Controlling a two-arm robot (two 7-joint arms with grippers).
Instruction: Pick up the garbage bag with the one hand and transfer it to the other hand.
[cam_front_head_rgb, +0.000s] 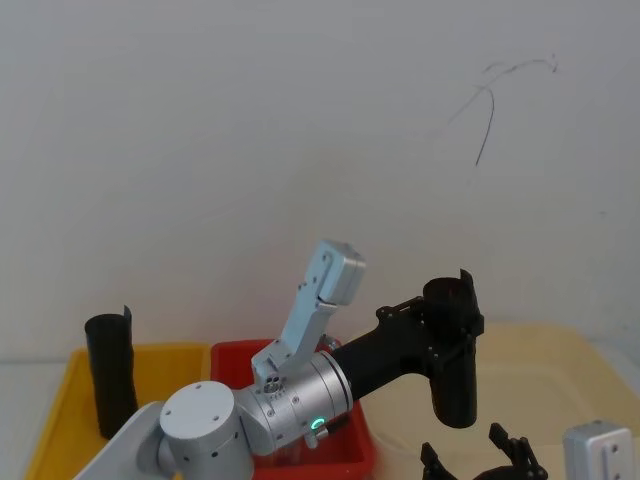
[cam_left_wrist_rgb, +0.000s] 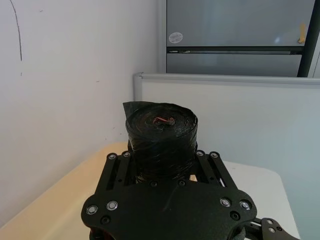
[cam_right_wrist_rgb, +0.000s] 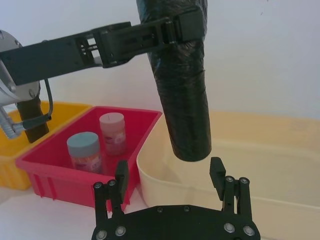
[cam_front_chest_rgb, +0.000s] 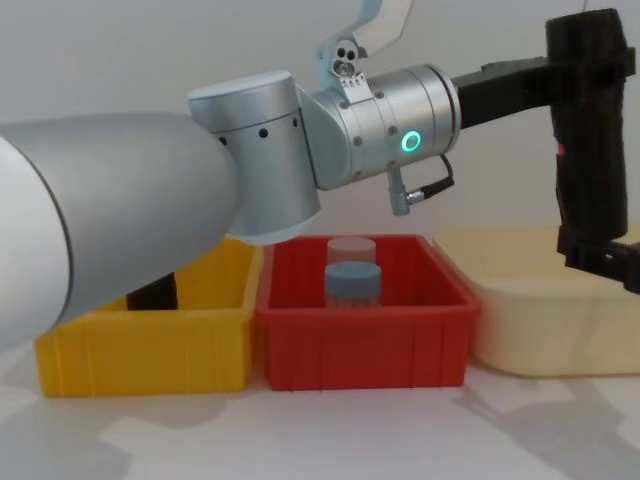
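Open air beneath garbage bag (cam_right_wrist_rgb: 182, 100)

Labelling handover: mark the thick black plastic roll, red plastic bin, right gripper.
Thick black plastic roll (cam_right_wrist_rgb: 184, 107), right wrist view, mid-body.
Red plastic bin (cam_front_chest_rgb: 365, 350), chest view, front wall.
Right gripper (cam_right_wrist_rgb: 169, 170), right wrist view, between fingertips.

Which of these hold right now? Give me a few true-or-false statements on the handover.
1. The left gripper is shut on the garbage bag, holding it upright in the air. True.
2. The red bin holds two jars. True.
3. The right gripper is shut on the bag too. False: it is open, fingers spread just below the roll's lower end.
4. The bag hangs over the red bin. False: it is over the cream bin.
5. The yellow bin holds nothing. False: a second black roll stands in the yellow bin.
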